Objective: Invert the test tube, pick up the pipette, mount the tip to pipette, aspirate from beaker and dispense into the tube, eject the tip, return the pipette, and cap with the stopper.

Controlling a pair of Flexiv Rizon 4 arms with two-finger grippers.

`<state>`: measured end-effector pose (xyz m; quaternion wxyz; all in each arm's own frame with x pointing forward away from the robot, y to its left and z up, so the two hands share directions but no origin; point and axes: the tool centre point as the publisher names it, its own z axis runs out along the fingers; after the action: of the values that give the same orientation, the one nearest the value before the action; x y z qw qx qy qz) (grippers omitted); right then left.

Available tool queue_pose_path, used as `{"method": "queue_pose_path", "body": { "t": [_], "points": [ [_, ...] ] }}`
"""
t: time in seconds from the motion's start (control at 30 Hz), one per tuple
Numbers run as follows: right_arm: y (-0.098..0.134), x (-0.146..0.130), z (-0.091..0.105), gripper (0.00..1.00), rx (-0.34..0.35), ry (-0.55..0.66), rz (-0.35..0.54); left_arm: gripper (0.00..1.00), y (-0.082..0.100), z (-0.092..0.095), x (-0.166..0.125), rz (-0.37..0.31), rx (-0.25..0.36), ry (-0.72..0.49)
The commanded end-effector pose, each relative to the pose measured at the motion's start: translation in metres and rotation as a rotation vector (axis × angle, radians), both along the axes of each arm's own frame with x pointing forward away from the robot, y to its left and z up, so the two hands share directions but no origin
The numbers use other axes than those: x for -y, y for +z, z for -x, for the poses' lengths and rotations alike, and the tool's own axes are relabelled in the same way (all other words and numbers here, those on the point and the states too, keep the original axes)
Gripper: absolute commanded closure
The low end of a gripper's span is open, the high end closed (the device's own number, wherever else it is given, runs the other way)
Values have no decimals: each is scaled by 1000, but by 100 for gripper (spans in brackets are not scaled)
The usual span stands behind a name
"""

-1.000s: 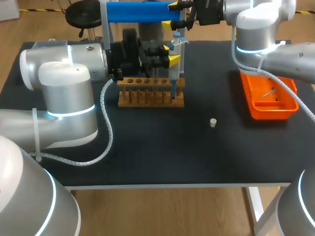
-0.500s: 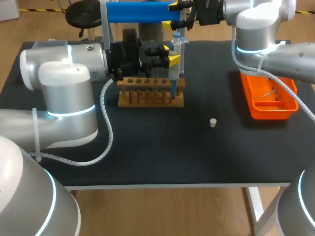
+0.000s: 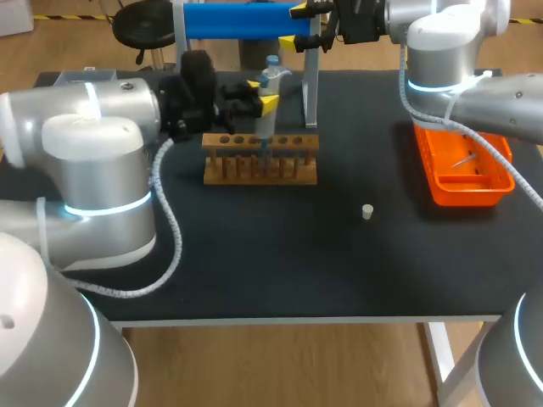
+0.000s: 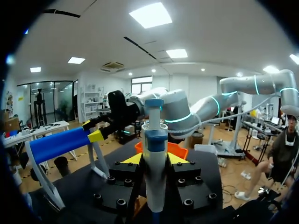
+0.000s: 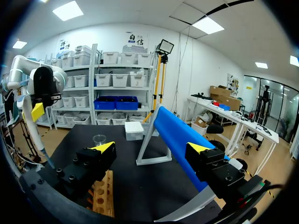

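My left gripper [image 3: 263, 95] is shut on a white and blue pipette [image 3: 271, 72], held upright above the middle of the wooden tube rack [image 3: 260, 168]; its thin lower end points down at the rack's holes. In the left wrist view the pipette [image 4: 154, 158] stands between the yellow fingertips [image 4: 133, 159]. My right gripper [image 3: 299, 25] is open at the back, by the right end of the blue stand bar [image 3: 242, 21]. From the right wrist the bar [image 5: 175, 133] runs ahead between the fingers of that gripper [image 5: 152, 149]. A small white stopper [image 3: 366, 211] lies on the mat. A clear beaker [image 5: 99, 138] stands further back.
An orange tray [image 3: 465, 165] sits at the right side of the black table. A white tip box [image 5: 134, 130] stands beside the beaker beyond the stand. The stand's metal leg [image 3: 312, 80] rises right of the pipette. The front half of the table [image 3: 280, 263] is bare mat.
My left arm has swung left with the pipette, from over the rack's right end beside the stand to over its middle. The right arm has stayed put.
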<state>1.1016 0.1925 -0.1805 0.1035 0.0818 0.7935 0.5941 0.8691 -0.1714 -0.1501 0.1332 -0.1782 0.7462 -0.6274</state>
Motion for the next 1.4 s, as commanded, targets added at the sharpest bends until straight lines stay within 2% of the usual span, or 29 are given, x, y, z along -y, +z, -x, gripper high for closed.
{"method": "queue_pose_path", "body": {
  "t": [0.03,0.23,0.53,1.07,1.4],
  "points": [
    [1,1,0,0,-1,0,3,100,4,7,-37,-8,-7,4],
    [1,1,0,0,-1,0,3,100,3,-10,-67,-25,-8,39],
    [1,1,0,0,-1,0,3,100,7,-49,-99,-43,10,76],
    [1,1,0,0,-1,0,3,100,12,-124,-125,-39,48,176],
    [1,1,0,0,-1,0,3,100,16,-160,-123,-42,40,242]
  ]
}}
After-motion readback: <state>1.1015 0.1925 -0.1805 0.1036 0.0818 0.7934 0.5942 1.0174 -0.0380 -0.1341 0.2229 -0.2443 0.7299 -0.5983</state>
